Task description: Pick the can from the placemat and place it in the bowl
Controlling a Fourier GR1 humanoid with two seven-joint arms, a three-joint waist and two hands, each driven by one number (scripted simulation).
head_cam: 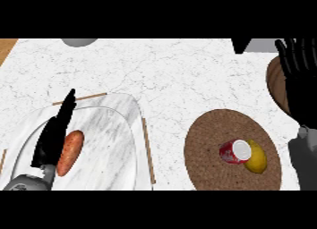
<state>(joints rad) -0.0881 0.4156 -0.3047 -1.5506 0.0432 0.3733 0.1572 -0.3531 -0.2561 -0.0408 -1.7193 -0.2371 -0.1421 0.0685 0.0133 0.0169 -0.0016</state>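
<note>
Can (235, 151) lies tipped on round woven placemat (233, 150), white end facing up toward 3 o'clock, red body toward 9; lemon (256, 157) touches it at 4 o'clock. Right hand (301, 67) is nearer, up at 1 o'clock from can, fingers straight and released, holding nothing; behind it a brown bowl (275, 85), mostly hidden. Left hand (54, 134), fingers straight too, rests over a marble tray (115, 143) beside a sausage-like thing (69, 152), well apart on counter (161, 76). Judgement: right hand should come down toward 7; lemon crowds the grasp.
</note>
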